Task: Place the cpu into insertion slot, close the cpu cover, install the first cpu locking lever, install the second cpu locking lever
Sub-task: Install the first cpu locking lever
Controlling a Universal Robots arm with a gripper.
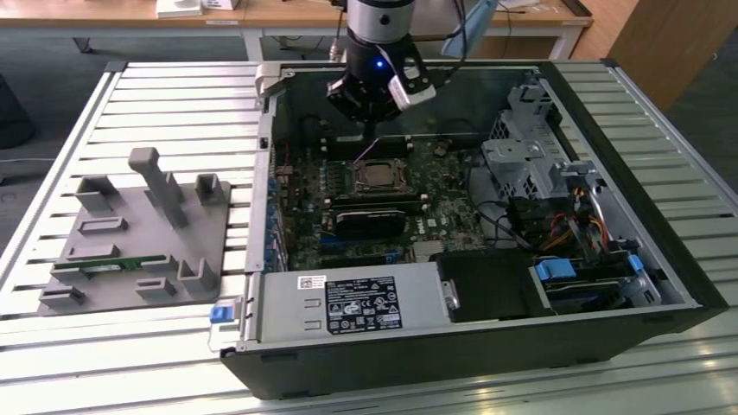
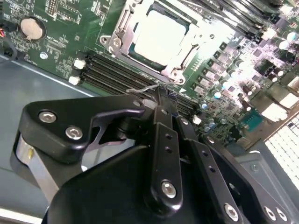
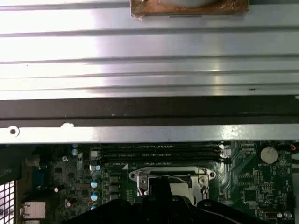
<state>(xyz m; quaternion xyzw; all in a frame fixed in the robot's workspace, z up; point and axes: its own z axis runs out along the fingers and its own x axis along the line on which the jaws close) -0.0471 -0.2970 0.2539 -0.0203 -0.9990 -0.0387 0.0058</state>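
The cpu (image 1: 378, 175) lies in the insertion slot (image 1: 378, 184) on the motherboard inside the open case. Its pale metal top (image 2: 161, 35) shows through the window of the cpu cover (image 2: 122, 41), which lies flat over it. My gripper (image 2: 163, 95) hangs just past the socket's edge, over the memory slots, with its black fingers (image 2: 164, 126) shut together. A thin wire locking lever (image 2: 142, 88) sticks out right beside the fingertips; whether it is touched I cannot tell. In the exterior view the gripper (image 1: 369, 138) stands just behind the socket. The first wrist view shows the socket frame (image 3: 170, 175).
Black memory slots (image 2: 117, 70) run along the socket. A black block (image 1: 369, 220) sits in front of the socket, a power supply (image 1: 346, 304) at the case front, and a drive cage (image 1: 531, 156) at the exterior view's right. A grey fixture (image 1: 138, 233) stands on the slatted table.
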